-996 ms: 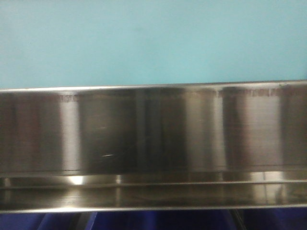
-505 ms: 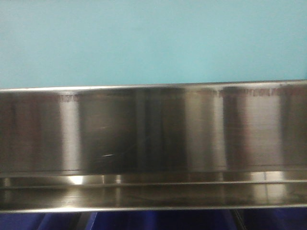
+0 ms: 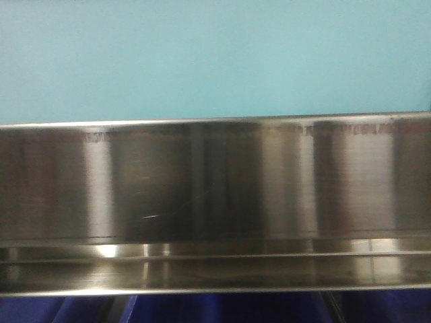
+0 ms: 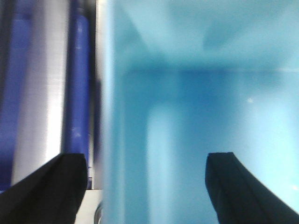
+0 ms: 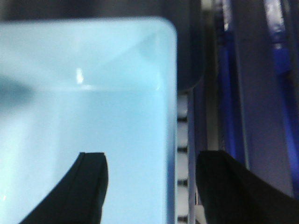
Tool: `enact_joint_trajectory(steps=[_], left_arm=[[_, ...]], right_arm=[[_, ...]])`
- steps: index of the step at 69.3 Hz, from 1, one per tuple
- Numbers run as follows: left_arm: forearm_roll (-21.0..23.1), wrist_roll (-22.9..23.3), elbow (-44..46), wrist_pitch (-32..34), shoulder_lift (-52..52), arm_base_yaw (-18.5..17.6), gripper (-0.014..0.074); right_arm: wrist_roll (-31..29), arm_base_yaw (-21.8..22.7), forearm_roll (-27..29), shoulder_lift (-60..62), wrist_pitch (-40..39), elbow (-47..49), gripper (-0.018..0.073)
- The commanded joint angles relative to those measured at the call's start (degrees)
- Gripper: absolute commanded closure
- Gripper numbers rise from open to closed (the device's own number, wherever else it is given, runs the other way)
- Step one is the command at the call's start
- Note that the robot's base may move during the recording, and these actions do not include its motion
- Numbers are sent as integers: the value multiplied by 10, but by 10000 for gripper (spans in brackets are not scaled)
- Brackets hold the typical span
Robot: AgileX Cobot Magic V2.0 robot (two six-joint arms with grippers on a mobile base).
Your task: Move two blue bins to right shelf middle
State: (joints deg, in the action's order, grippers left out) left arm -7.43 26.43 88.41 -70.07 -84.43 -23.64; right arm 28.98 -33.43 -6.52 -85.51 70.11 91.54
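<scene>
Your left gripper spread wide astride pale blue bin wall, right gripper likewise, neither clamped, steel rail outside outer finger.

dark royal-blue plastic bins show as a thin strip along the very bottom of the front view, with two dark gaps between them. in the left wrist view the blue bins are blurry bands on the left side. in the right wrist view the blue bins are on the right side, blurry too.
</scene>
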Motion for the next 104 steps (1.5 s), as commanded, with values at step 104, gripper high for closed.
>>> enact_joint_trajectory(steps=[104], left_arm=[[8, -24, -72, 1, 39, 0, 173]], right_arm=[[-8, -11, 8, 24, -1, -70, 252]])
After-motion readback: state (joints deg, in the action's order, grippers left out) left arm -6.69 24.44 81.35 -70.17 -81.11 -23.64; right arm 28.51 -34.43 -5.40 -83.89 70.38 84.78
